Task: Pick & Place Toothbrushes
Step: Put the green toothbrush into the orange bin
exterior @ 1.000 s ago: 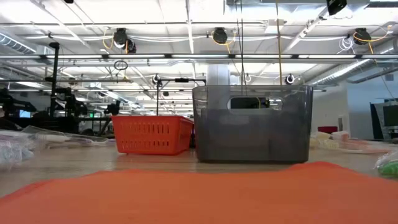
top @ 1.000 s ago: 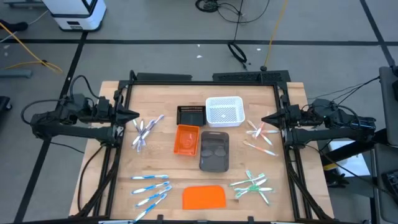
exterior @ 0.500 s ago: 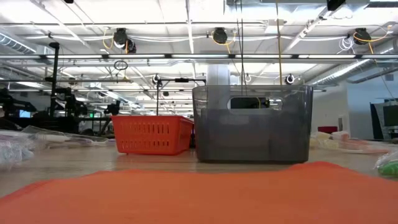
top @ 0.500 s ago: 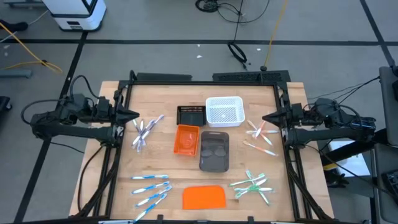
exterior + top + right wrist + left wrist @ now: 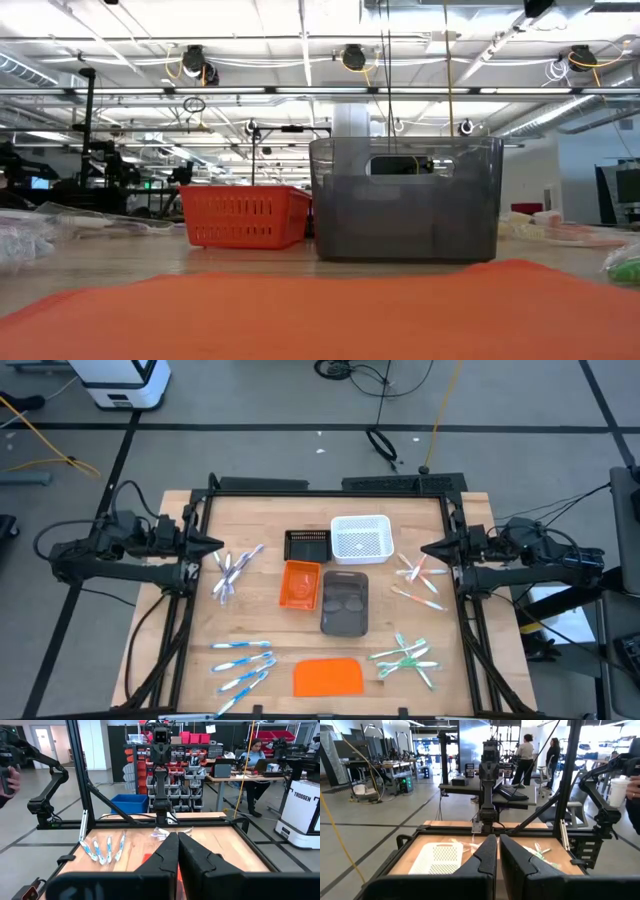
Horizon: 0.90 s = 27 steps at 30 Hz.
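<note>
Fingers pressed together and empty, the left gripper (image 5: pixel 217 545) and right gripper (image 5: pixel 428 550) sit at opposite side edges of the table (image 5: pixel 270 510). Toothbrushes lie in four groups: grey (image 5: pixel 232 568) near the left gripper, pink (image 5: pixel 417 578) near the right, blue (image 5: pixel 243 663) and green (image 5: pixel 405 658) near the front corners. Trays (image 5: pixel 344 603) occupy the centre.
</note>
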Each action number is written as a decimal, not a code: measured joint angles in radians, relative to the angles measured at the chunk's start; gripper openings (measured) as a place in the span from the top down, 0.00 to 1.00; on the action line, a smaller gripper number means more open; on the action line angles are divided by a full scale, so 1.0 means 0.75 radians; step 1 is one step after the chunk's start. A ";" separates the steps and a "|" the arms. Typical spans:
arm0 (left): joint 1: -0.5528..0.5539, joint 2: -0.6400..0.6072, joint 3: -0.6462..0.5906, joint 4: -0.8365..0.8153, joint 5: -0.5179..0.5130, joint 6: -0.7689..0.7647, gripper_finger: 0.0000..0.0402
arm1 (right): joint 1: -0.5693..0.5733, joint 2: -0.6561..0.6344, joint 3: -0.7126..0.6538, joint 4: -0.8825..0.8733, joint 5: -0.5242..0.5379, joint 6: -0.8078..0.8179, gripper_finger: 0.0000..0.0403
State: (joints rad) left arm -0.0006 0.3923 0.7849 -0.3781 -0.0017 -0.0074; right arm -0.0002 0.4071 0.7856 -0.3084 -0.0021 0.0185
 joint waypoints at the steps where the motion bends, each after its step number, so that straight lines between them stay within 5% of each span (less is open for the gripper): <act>1: 0.000 0.000 0.000 0.010 0.000 -0.001 0.94 | 0.000 0.005 0.000 0.013 0.000 0.000 0.99; 27: 0.000 0.000 0.000 0.062 -0.085 -0.038 0.94 | 0.003 0.369 0.000 0.298 -0.038 0.249 0.99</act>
State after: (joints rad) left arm -0.0006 0.3923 0.7849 -0.3313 -0.0654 -0.0356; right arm 0.0017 0.6837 0.7856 -0.0851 -0.0305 0.2053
